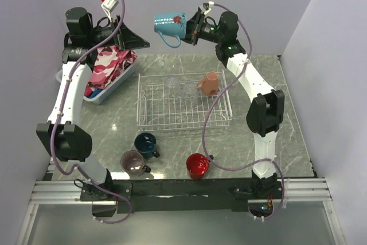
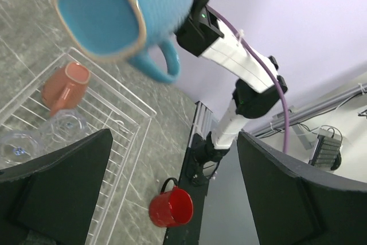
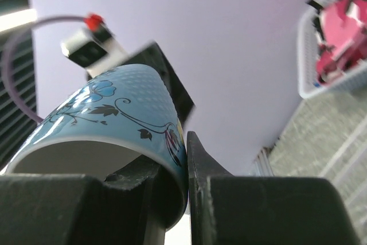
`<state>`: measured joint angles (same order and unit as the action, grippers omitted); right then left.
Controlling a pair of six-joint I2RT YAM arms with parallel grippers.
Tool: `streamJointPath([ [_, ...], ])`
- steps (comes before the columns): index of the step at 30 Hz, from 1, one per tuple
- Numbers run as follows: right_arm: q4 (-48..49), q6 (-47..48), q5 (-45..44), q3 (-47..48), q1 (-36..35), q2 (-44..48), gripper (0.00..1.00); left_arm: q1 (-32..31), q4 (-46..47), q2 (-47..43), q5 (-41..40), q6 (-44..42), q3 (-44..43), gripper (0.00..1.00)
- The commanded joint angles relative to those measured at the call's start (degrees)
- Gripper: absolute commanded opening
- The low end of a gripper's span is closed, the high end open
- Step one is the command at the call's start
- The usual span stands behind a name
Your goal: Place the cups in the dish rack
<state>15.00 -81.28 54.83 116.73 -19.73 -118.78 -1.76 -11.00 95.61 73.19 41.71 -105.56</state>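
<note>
My right gripper is shut on the rim of the light blue mug and holds it on its side, high above the far edge of the white wire dish rack. In the right wrist view one finger is inside the mug and one outside. The rack holds a salmon mug and two clear glasses. Navy, mauve and red mugs stand on the table near the front. My left gripper is open and empty, raised left of the blue mug.
A white plastic basket with pink cloth stands left of the rack, under my left arm. The marble table's front edge meets the black rail. Walls close in at the back and both sides.
</note>
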Motion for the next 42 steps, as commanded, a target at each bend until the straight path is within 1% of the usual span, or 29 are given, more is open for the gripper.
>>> streamJointPath([
  [1, 15.04, -8.19, 0.64, 8.17, 0.13, -0.39, 0.00, -1.66, 1.28, -3.24, 0.21, -0.22, 1.76, 0.96],
  [3, 15.75, -8.46, 0.02, 7.64, 0.13, -0.57, 0.00, -3.51, -0.15, -2.89, -2.42, -2.51, 1.41, 0.96],
  [6, 17.07, -7.85, -1.91, 3.78, -0.57, 0.74, 0.00, -6.14, -1.29, -2.19, -7.87, -4.27, 0.71, 0.96],
  [8, 17.60, -7.15, -2.71, 1.23, -1.19, 1.71, 0.00, -8.42, -3.40, 0.35, -10.33, -5.23, -2.36, 0.96],
  [11, 16.81, -5.74, -3.15, -0.71, -1.80, 2.76, 0.00, -11.15, -2.54, 2.64, -12.10, -4.36, -5.18, 0.96],
  [13, 17.16, -5.65, -3.32, -2.19, -1.98, 3.38, 0.00, -12.38, -0.17, 3.09, -14.29, -2.87, -5.62, 0.96],
  [15, 17.43, -5.65, -3.32, -3.17, -2.07, 3.82, 0.00, -12.74, 2.64, 3.26, -16.40, -1.03, -5.36, 0.96],
  [19, 17.86, -5.30, -3.67, -5.36, -1.98, 5.05, 0.00, -13.62, 3.97, 3.35, -20.18, -0.93, -4.57, 0.96],
  [24, 17.25, -4.33, -4.11, -7.12, -2.16, 5.75, 0.00, -14.15, 6.43, 3.26, -24.22, 1.88, -3.25, 0.96],
  [26, 16.73, -3.81, -4.03, -7.13, -2.51, 5.49, 0.00, -14.59, 6.96, 3.70, -25.80, 2.75, -3.60, 0.99],
  [27, 16.72, -3.72, -4.03, -7.04, -2.60, 5.32, 0.00, -14.85, 6.87, 3.88, -26.42, 2.93, -4.30, 0.95],
  [28, 15.42, -3.02, -3.68, -6.26, -3.12, 4.79, 0.00, -15.29, 6.87, 4.49, -26.95, 3.37, -4.65, 0.88],
  [29, 14.62, -2.58, -3.50, -5.64, -3.30, 4.44, 0.00, -15.29, 7.48, 4.84, -27.04, 4.94, -4.92, 0.72],
  [32, 11.80, -0.73, -3.06, -3.44, -4.00, 3.30, 0.00, -15.73, 8.28, 6.34, -26.52, 6.80, -6.50, 0.52],
  [34, 11.63, -0.90, -2.80, -2.56, -4.18, 2.68, 0.00, -15.91, 8.19, 7.04, -26.17, 6.63, -7.64, 0.48],
  [35, 11.45, -0.90, -2.54, -2.47, -4.35, 2.50, 0.00, -15.91, 8.02, 7.22, -25.99, 6.54, -7.82, 0.41],
  [37, 10.58, -0.55, -2.18, -2.21, -4.44, 2.24, 0.00, -15.64, 8.28, 7.66, -25.64, 6.54, -8.26, 0.34],
  [38, 10.22, -0.29, -2.09, -2.29, -4.62, 2.24, 0.00, -15.64, 8.45, 7.75, -25.47, 6.80, -8.17, 0.24],
  [40, 9.26, 0.41, -1.57, -2.91, -4.62, 2.59, 0.00, -15.21, 9.68, 7.83, -24.33, 7.24, -7.73, 0.15],
  [41, 8.99, 0.59, -1.39, -3.00, -4.62, 2.76, 0.00, -15.03, 9.60, 7.92, -24.06, 7.07, -7.73, 0.06],
  [42, 8.47, 1.03, -0.69, -3.17, -4.27, 2.94, 0.00, -14.77, 9.77, 7.75, -23.01, 6.89, -7.82, 0.03],
])
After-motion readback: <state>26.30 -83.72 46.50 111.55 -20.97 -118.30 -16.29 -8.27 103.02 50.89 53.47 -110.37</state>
